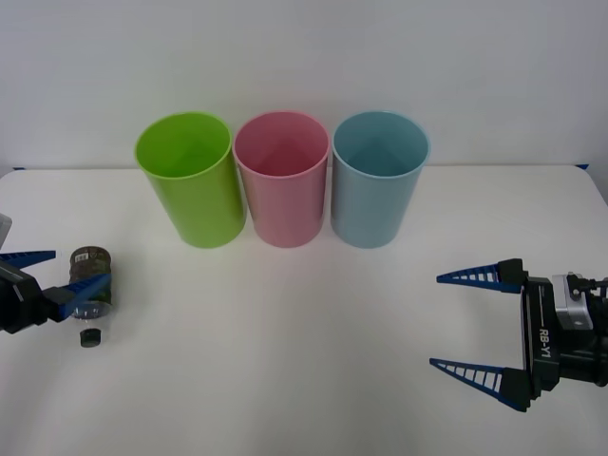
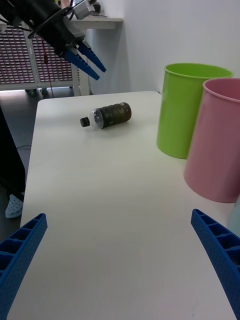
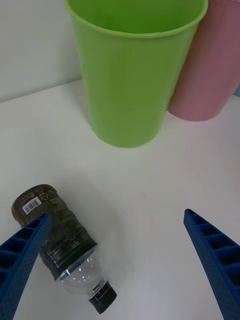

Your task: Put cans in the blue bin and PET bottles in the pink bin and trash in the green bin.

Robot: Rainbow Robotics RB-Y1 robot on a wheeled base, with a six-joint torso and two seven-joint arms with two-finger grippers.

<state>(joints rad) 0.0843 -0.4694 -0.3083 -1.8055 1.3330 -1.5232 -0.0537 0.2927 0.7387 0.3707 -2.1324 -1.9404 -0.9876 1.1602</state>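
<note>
The PET bottle (image 1: 91,281) lies on its side left of the green bin (image 1: 195,190), well apart. The left gripper (image 1: 52,274) hangs spread wide by the bottle, gripping nothing. The right gripper (image 1: 464,323), across from the blue bin (image 1: 376,185), gapes empty.

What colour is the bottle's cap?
Black; the bottle's cap shows best in the left wrist view, beside the open left gripper.

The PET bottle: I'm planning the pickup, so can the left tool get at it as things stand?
Probably yes: the PET bottle lies alone on the table, the open left tool right by it, bins apart.
</note>
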